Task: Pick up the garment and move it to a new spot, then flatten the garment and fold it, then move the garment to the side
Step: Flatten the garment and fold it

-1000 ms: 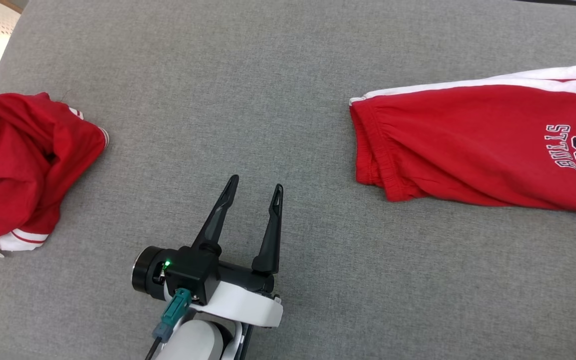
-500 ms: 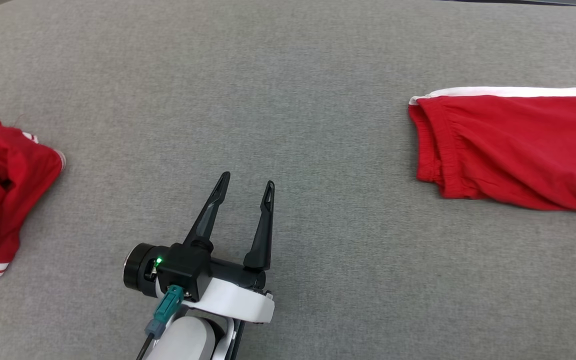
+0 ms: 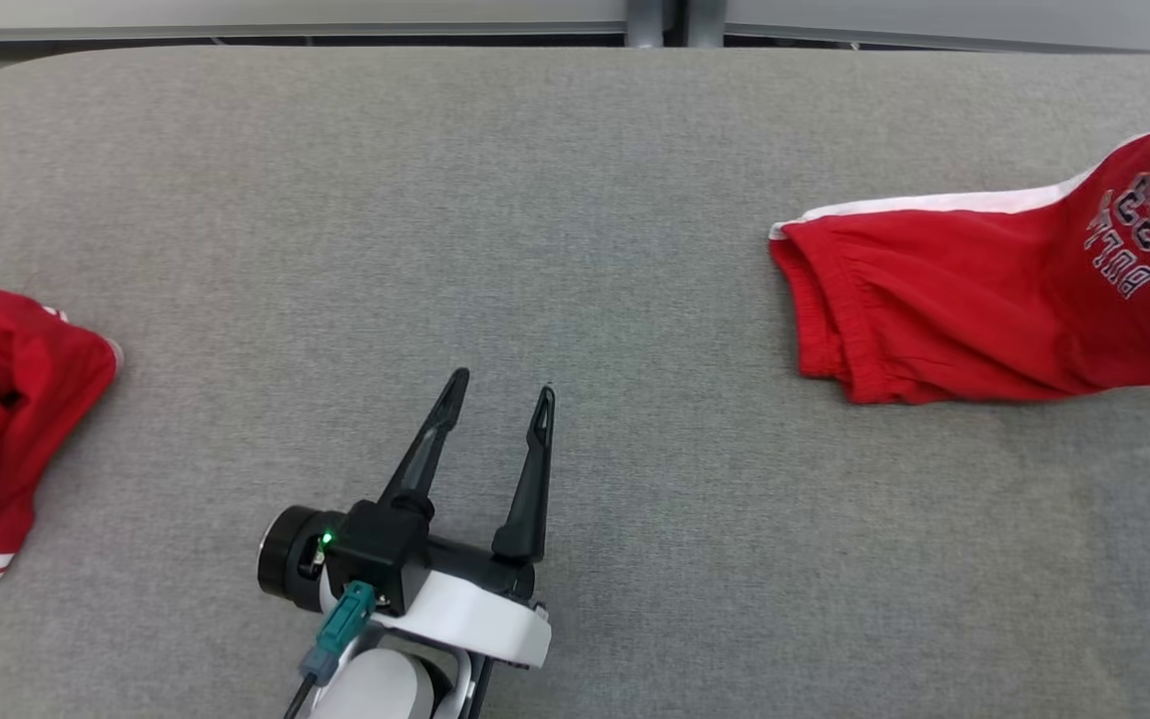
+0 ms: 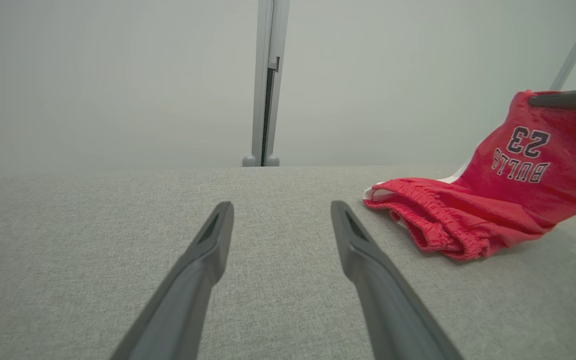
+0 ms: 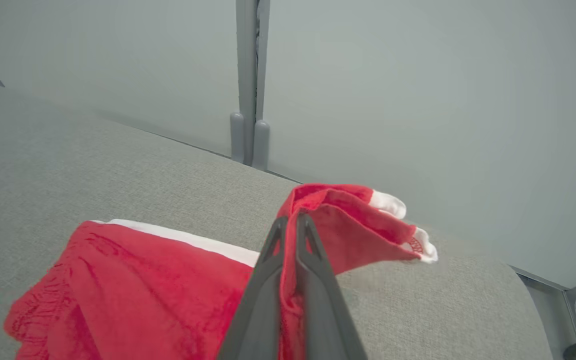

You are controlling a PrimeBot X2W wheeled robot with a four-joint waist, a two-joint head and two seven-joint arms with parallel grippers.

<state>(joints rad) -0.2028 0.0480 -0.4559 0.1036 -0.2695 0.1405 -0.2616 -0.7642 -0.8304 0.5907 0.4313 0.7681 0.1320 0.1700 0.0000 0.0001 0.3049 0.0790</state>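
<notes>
**A:** Where are the red basketball shorts (image 3: 974,300)?

**B:** On the right side of the grey fabric-covered table (image 3: 575,200), about midway between its near and far edges. The gathered waistband (image 3: 820,300) points left and lies flat on the cloth. The leg end rises off the table toward the far right.

**A:** What holds that end up?

**B:** The right gripper (image 5: 293,219). In its wrist view the two dark fingers are pressed together, with a fold of red fabric pinched between them. A white-trimmed corner (image 5: 408,230) droops just past the fingertips.

**A:** Can you read the print?

**B:** Yes, "BULLS 23" (image 3: 1134,235) in dark letters with white outlines. It sits on the raised part and reads tilted and upside down from the head camera. A white side stripe (image 3: 934,203) runs along the far edge of the shorts.

**A:** And the left gripper (image 3: 502,383)?

**B:** It is near the middle of the table on the near side, fingers spread wide and pointing away from the robot. Nothing is between them, and it is well apart from the shorts.

**A:** Anything else on the table?

**B:** A crumpled red garment with white trim (image 3: 6,419) lies at the left edge, partly cut off by the frame. Beyond the far edge, a grey post (image 4: 265,85) stands against a pale wall.
</notes>
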